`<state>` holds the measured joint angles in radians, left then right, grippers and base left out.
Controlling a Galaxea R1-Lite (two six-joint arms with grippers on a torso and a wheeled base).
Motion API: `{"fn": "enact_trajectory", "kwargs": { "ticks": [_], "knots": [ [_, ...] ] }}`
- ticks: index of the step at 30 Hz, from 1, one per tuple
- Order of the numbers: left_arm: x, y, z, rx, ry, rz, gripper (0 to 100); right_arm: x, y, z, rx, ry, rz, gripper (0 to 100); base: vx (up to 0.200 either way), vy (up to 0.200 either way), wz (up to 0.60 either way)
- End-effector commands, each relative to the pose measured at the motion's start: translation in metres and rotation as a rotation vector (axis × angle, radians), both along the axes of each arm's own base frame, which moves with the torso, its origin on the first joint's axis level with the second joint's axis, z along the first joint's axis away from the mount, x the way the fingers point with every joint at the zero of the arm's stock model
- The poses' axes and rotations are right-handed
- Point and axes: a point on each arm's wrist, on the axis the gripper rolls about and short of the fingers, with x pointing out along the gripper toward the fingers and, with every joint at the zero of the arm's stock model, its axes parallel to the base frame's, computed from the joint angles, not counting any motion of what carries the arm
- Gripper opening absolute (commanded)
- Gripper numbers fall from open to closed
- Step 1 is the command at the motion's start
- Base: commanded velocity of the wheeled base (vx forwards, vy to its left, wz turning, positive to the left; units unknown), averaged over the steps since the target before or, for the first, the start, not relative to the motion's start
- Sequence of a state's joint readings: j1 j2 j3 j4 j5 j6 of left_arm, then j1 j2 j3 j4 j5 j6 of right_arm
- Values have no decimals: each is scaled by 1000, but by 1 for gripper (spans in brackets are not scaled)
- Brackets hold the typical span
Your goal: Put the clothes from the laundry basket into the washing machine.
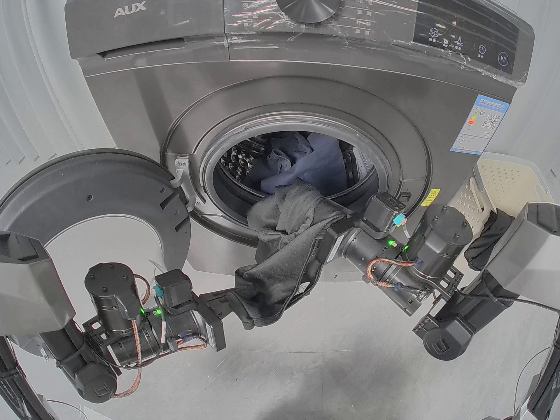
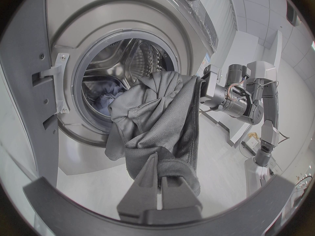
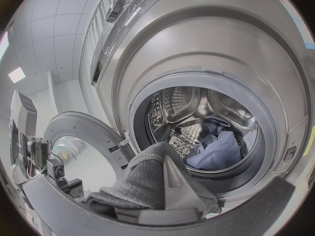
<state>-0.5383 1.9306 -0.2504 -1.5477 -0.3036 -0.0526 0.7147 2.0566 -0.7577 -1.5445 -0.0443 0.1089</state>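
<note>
The grey garment (image 1: 286, 246) hangs over the near rim of the washing machine (image 1: 146, 100), left tool (image 2: 158, 167) and right tool (image 1: 332, 231) both clamped on it, so letting go too early could let it slide to the floor (image 1: 326, 357).

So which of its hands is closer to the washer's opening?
Right. The right gripper sits at the lower rim of the opening, clamping the grey garment; the left gripper holds the garment's hanging end lower down, beside the open door.
</note>
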Motion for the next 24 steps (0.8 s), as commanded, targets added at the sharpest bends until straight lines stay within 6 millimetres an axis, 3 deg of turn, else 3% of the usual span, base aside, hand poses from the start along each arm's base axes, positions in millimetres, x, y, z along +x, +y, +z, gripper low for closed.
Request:
{"fn": "enact_trajectory", "kwargs": {
  "ticks": [1, 2, 3, 10, 17, 24],
  "knots": [
    [2, -1, -4, 5, 11, 0, 0, -2, 0, 2, 7, -4, 5, 0, 0, 0, 0],
    [2, -1, -2, 3, 7, 0, 0, -4, 2, 2, 15, 4, 14, 0, 0, 0, 0],
    [2, -1, -2, 2, 6, 1, 100, -4, 3, 2, 16, 5, 16, 0, 0, 0, 0],
    [2, -1, -2, -4, 9, -15, 100, -6, 5, 5, 27, -2, 25, 0, 0, 0, 0],
    [-17, 4, -14, 46, 79, -34, 100, 3, -3, 7, 32, -8, -11, 0, 0, 0, 0],
    [-31, 11, -11, 51, 87, -38, 100, 9, -8, 12, 49, -22, -42, 0, 0, 0, 0]
  ]
}}
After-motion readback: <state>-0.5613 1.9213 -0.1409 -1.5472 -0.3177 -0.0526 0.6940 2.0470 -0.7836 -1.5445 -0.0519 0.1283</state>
